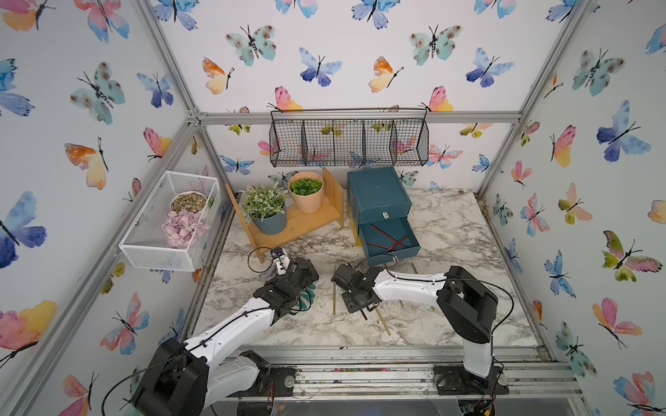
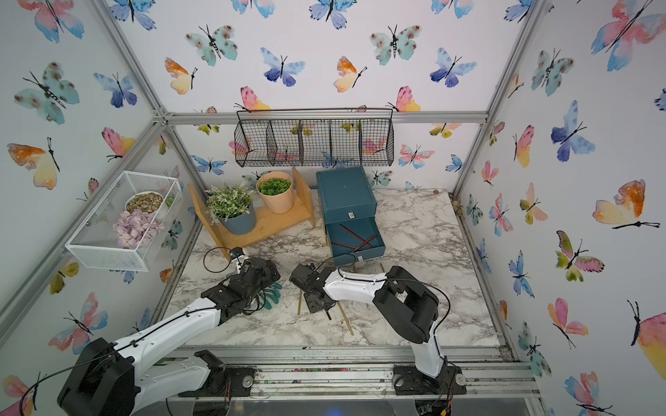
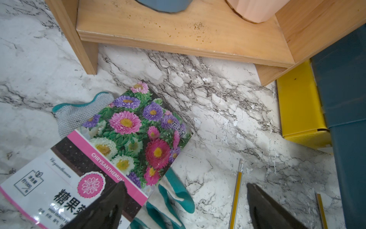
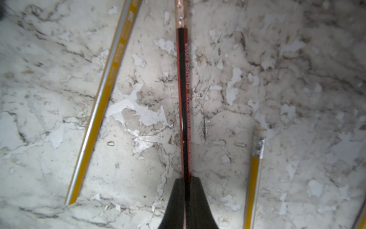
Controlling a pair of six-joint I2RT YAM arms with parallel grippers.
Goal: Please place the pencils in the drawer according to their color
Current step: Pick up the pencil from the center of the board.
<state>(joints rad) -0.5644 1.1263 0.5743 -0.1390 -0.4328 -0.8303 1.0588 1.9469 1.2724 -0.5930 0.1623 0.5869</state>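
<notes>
Right pincer [image 4: 185, 181] is clamped narrow on a red-and-black pencil [image 4: 183, 99] low on the marble tabletop [image 4: 297, 79], picking it out from the yellow pencils [image 4: 98, 119] lying to either side. Just beyond it, the teal chest's open lower drawer [image 1: 378, 254] holds matching red-black ones, likely this pencil's destination. Left pincer [image 3: 185, 184] hangs wide open, empty.

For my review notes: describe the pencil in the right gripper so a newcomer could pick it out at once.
Start at the dark-teal chest at the back of the marble table; in front of its open drawer the right gripper is shut on one pencil. It is striped red and black with a copper-coloured ferrule, whereas the pencils lying either side are yellow.
</notes>
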